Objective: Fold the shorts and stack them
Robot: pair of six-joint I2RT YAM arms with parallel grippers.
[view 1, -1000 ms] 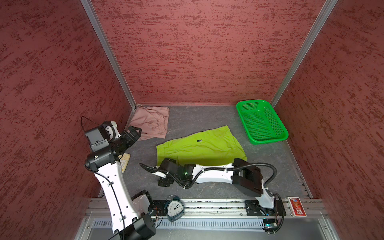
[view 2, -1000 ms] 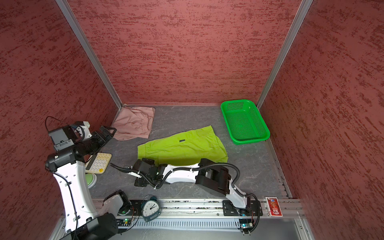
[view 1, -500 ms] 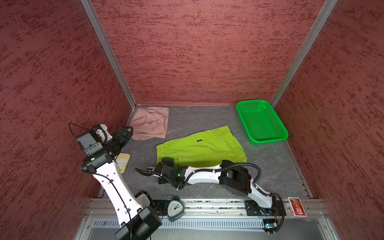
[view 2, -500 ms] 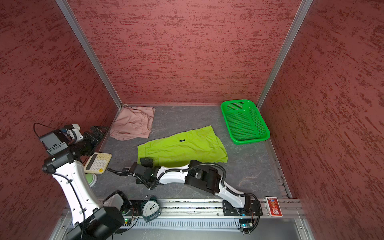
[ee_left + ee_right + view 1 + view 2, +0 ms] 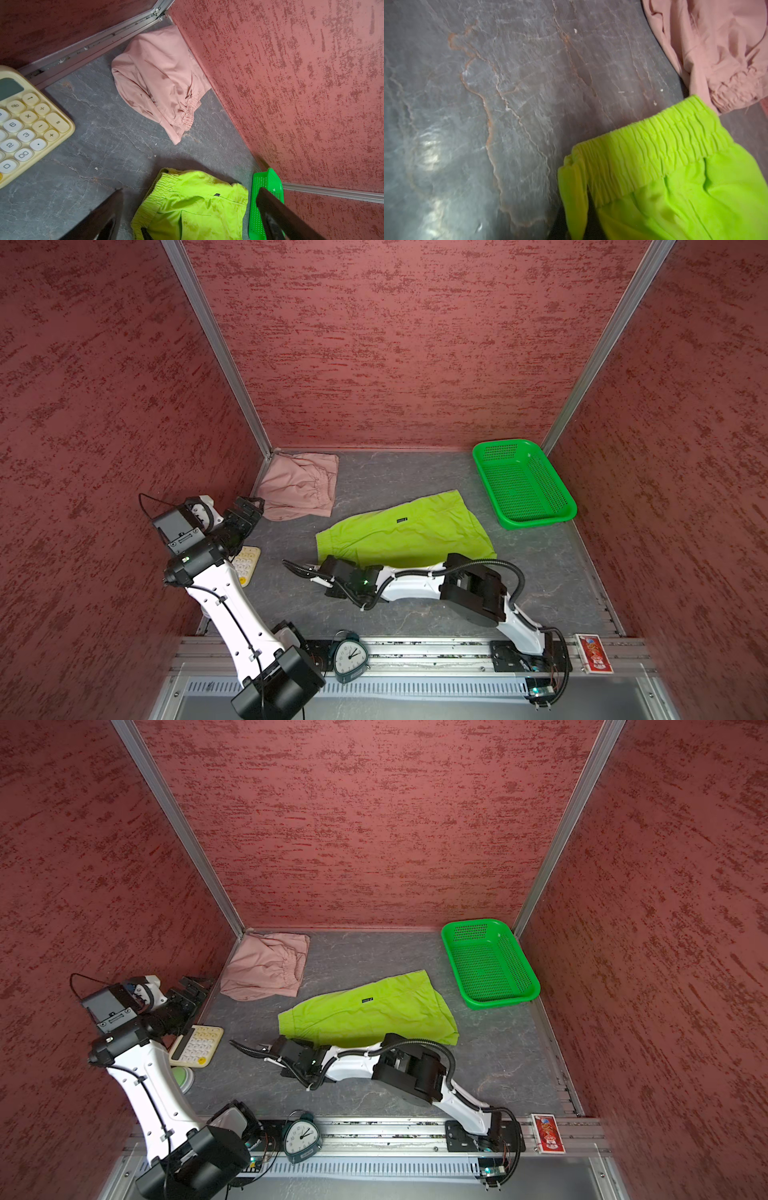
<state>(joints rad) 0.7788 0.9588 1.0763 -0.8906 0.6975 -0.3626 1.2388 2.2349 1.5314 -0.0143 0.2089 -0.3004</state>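
Right gripper (image 5: pixel 320 572) pinches the lime green shorts' (image 5: pixel 409 537) waistband corner at the middle of the tabletop (image 5: pixel 286 605), seemingly to start a fold. Left gripper (image 5: pixel 249 508) hangs wide open near the pink shorts (image 5: pixel 299 485), back-left corner.

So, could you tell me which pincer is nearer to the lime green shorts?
Right. The right pincer is closed on the waistband corner of the lime green shorts; the left pincer hangs open, apart from them, beside the pink shorts.

Calculator (image 5: pixel 31 124) partly out of left wrist view; logo (image 5: pixel 401 520) on lime green shorts (image 5: pixel 415 541) unreadably small
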